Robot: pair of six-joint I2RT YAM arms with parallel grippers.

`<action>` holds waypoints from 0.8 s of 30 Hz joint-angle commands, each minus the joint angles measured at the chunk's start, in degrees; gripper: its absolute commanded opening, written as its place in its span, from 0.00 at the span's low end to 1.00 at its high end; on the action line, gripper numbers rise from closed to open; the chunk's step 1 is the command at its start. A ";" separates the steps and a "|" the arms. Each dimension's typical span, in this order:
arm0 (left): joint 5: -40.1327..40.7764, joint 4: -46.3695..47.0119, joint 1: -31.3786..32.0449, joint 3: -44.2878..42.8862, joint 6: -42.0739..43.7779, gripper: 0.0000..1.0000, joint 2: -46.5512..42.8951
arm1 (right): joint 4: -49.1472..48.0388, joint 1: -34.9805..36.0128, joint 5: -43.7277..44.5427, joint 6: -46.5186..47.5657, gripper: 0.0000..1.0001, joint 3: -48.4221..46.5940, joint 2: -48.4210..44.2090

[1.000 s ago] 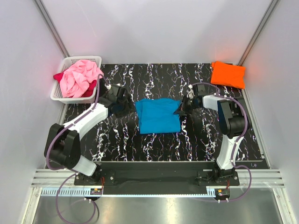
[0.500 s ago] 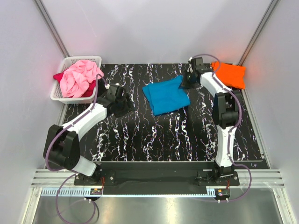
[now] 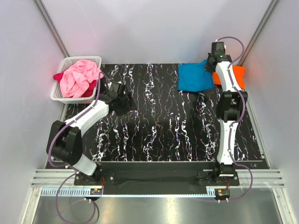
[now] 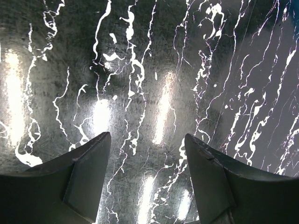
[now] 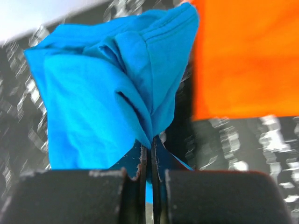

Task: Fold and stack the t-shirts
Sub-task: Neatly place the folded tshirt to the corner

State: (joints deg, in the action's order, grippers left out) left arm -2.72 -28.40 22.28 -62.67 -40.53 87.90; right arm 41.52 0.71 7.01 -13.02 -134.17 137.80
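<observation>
Right jaws: clamped together on a bunched edge of the blue shirt [image 5: 93, 93].
Blue shirt: at 1 o'clock on the table [image 3: 159, 126], just beside the folded orange shirt [image 3: 240, 77].
Left jaws: apart, holding nothing, at 10 o'clock near the basket [image 3: 70, 59].
Risk, fold: the single-edge grip lets layers sag, so the folds may open on release.
Risk, stack: the blue shirt may land askew or shove the orange shirt out of square.
Outstanding: the pink shirt [image 3: 79, 77] and dark red shirt [image 3: 58, 76] lie crumpled in the basket.

right gripper [image 5: 149, 156]: pinched on turquoise t-shirt [image 5: 98, 93] | orange t-shirt [image 5: 247, 56]: beside it, right | marbled tabletop [image 5: 243, 144]: blurred
</observation>
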 commanded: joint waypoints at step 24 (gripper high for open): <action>-1.76 -0.34 -0.22 -6.41 0.72 0.69 7.64 | -4.51 -15.04 19.97 2.03 0.00 -15.69 8.28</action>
State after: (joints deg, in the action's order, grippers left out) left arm -3.36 -29.93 22.28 -66.32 -40.49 95.68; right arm 41.25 -14.00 21.02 -10.37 -147.85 145.95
